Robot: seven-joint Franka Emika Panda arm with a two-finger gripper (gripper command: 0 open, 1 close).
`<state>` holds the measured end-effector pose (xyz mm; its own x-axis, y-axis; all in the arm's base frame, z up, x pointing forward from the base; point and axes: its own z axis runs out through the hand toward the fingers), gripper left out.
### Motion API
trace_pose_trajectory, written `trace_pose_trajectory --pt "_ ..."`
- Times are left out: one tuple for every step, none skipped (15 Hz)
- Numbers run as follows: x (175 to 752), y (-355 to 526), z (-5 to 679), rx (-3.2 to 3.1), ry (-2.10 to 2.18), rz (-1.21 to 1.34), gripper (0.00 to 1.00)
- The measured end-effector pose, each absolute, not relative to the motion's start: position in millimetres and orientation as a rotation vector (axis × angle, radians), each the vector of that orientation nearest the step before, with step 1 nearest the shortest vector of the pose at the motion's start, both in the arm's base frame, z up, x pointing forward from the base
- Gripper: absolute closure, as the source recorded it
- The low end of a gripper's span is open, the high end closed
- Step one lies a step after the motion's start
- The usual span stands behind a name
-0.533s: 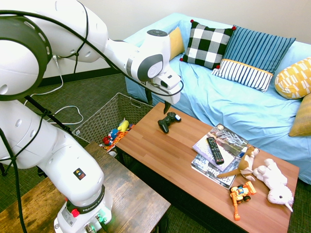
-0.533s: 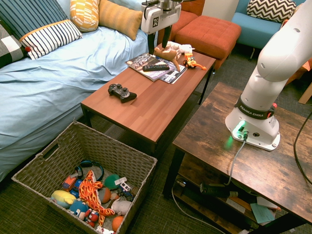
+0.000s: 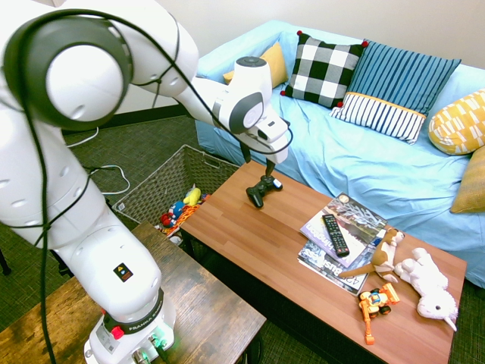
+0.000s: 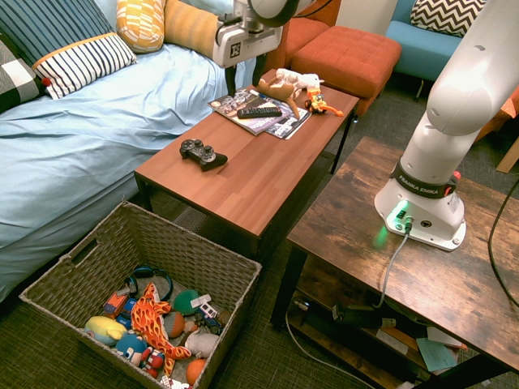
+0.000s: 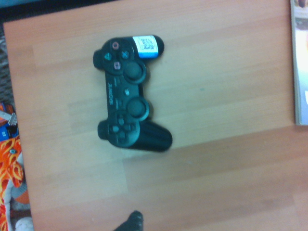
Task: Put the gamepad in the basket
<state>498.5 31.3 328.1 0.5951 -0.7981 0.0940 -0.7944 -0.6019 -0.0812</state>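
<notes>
The black gamepad (image 3: 263,189) lies flat on the wooden coffee table (image 3: 258,243), near the end closest to the basket, and also shows as the gamepad (image 4: 203,154) and centred in the wrist view as the gamepad (image 5: 129,94). My gripper (image 3: 259,161) hangs well above it, open, with nothing between its fingers; in the second exterior view the gripper (image 4: 243,79) is up over the table's sofa side. The woven basket (image 3: 155,186) stands on the floor off that table end; the basket (image 4: 57,284) holds several toys.
A black remote (image 3: 336,234) rests on magazines (image 3: 356,220) mid-table. Plush animals (image 3: 424,282) and an orange toy car (image 3: 377,302) sit at the far end. The blue sofa (image 3: 364,163) with pillows runs along the table's far side.
The arm has swung and the gripper has shifted along the table towards the gamepad end. The gamepad has not moved.
</notes>
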Motion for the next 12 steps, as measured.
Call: trace_pose_trajectory --pt "516.3 34.3 318.8 -2.784 1.382 -0.177 0.0" --pt "533.7 38.4 309.2 -2.789 1.372 -0.165 0.0" --pt "549.3 42.4 298.9 -2.791 1.368 -0.153 0.0" --pt "563.9 47.4 287.5 -2.794 1.363 -0.141 0.0" --pt "576.8 52.8 276.0 -2.796 1.358 -0.128 0.0" --pt "588.0 57.9 264.0 -2.797 1.353 -0.114 0.0" --pt "597.9 62.3 252.5 -2.802 1.347 -0.103 0.0" --pt "605.5 65.4 241.2 -2.812 1.34 -0.094 0.0" --pt "610.9 68.9 229.8 -2.823 1.335 -0.084 0.0" --pt "614.7 72.0 218.1 -2.835 1.331 -0.073 0.0" --pt "617.2 74.9 206.1 -2.846 1.329 -0.059 0.0" --pt "619.1 77.0 194.9 -2.856 1.328 -0.046 0.0"
